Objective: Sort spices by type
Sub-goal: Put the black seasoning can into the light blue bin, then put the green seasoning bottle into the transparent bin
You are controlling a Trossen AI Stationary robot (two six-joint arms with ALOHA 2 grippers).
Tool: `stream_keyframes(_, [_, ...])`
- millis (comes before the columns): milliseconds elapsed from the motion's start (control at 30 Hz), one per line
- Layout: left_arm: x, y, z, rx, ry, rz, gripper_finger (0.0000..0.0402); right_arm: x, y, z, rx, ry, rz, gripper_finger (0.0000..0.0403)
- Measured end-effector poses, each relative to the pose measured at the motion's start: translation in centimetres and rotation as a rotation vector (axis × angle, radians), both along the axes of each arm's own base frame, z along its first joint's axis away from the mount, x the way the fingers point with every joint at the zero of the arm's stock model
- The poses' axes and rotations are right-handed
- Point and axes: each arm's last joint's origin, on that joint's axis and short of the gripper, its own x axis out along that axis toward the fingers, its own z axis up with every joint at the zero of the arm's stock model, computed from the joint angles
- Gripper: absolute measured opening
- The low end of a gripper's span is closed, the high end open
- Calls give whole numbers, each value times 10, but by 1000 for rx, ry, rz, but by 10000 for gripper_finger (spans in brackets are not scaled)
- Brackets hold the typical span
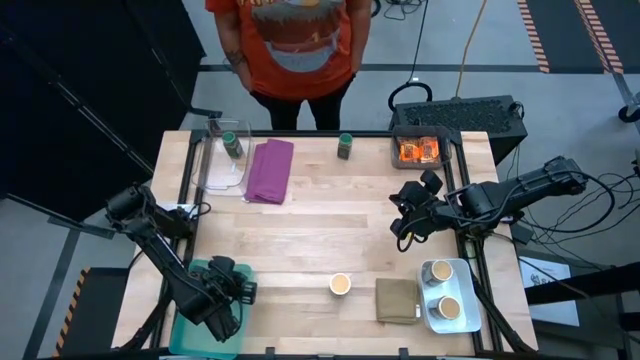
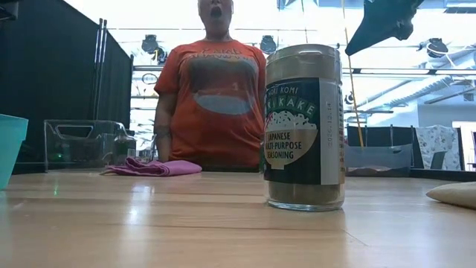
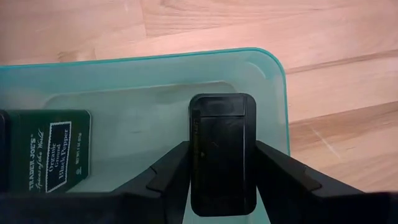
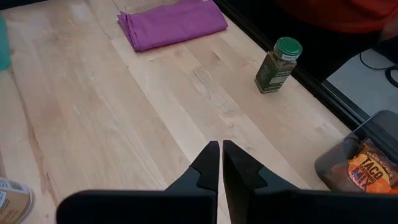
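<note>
In the left wrist view, a dark rectangular block (image 3: 222, 152) stands between the fingers of my left gripper (image 3: 222, 171) inside the teal bin (image 3: 267, 81). A dark green block (image 3: 50, 149) lies flat on the bin's floor beside it. My left gripper (image 1: 228, 292) is at the table's near left. My right gripper (image 4: 220, 149) hangs shut over bare table at the right (image 1: 405, 222), holding nothing. One tan-topped seasoning jar stands alone near the front edge. A green-lidded jar (image 1: 345, 146) stands at the far edge. My left gripper has the dark block's two long sides (image 3: 198, 163) pinched between its two fingers. The fingers come steeply from above and lie along the block. The block stands on end inside the teal bin. Whether its lower end rests on the bin's floor is hidden by the block itself.
A clear bin (image 1: 225, 160) at the far left holds another green-lidded jar (image 1: 232, 143). A purple cloth (image 1: 270, 170) lies beside it. Orange packets (image 1: 418, 150) fill a dark tray. Two spice jars sit in a grey tray by an olive cloth (image 1: 397, 300). A person (image 1: 290, 50) stands at the far edge.
</note>
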Motion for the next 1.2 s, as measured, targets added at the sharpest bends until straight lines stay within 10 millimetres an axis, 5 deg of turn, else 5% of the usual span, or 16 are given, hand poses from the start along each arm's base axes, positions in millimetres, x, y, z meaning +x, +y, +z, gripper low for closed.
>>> stream_keyframes(467, [2,-3,0,-31,-16,-20,175,0,0,0,0,0,0,1])
stream_keyframes(767, [3,-4,0,-50,-14,-24,225,0,0,0,0,0,0,1])
stream_keyframes(1200, [-7,6,34,-161,-50,-81,231,2,1,1,7,-22,1,1])
